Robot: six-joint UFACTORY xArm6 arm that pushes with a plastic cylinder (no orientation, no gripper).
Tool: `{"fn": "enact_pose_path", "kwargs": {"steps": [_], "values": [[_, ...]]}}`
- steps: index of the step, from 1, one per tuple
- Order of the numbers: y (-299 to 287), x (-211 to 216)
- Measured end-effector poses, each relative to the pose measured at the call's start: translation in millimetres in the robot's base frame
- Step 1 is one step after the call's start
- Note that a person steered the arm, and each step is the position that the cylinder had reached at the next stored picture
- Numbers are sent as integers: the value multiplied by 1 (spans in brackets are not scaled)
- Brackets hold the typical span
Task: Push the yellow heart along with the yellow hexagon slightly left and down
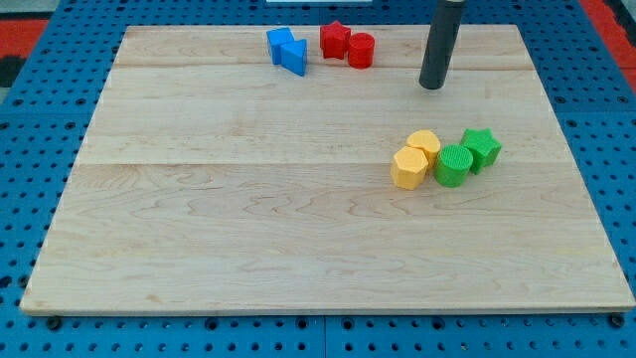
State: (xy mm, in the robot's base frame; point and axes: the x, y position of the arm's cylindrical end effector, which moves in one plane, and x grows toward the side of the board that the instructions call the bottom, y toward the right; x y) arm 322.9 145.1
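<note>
The yellow heart [424, 144] and the yellow hexagon [408, 168] touch each other right of the board's middle, the hexagon lower left of the heart. My tip [432, 86] is above the heart toward the view's top, apart from it by a clear gap. A green cylinder [454, 165] touches the yellow pair on their right, and a green star [482, 148] sits against the cylinder's upper right.
Near the top edge of the wooden board [248, 219] are two blue blocks [287, 50] pressed together, a red star [335, 40] and a red cylinder [361, 50]. Blue pegboard surrounds the board.
</note>
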Motion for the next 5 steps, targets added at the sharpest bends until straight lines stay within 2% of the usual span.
{"fn": "enact_pose_path", "kwargs": {"steps": [2,3,4,5], "values": [[14,72],[1,99],[-39,112],[-60,145]]}}
